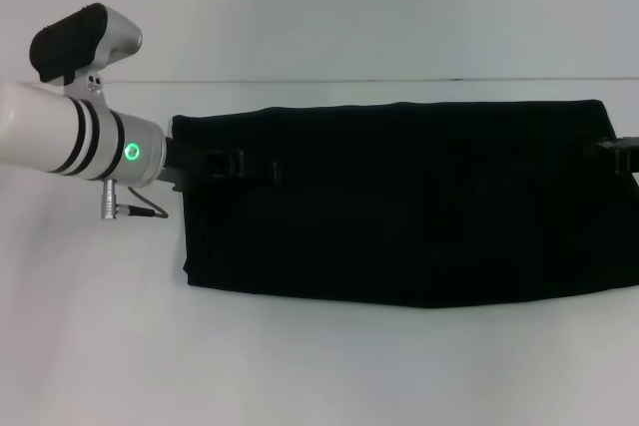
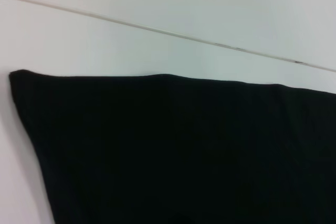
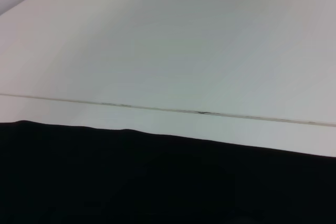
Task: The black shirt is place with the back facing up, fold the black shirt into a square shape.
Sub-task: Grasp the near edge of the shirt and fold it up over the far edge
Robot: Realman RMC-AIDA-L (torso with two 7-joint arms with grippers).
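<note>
Left tool point(image 1: 228, 164) and right tool point(image 1: 617, 154) sitting at black shirt point(image 1: 399, 207) ends; grip: cannot tell.
Shirt lying as a long band on counter point(image 1: 319, 366); folding to a square looks pending.

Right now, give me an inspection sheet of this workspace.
Surface: white table, bare around the shirt.
Job's things: black shirt lies as a long folded band, not yet square.
Clutter: nothing seen.
Grippers: left tool at the band's left end over the fabric; right tool at its right end, mostly out of frame.
Cables: short grey cable under the left wrist.
Surroundings: thin seam line behind the shirt.
</note>
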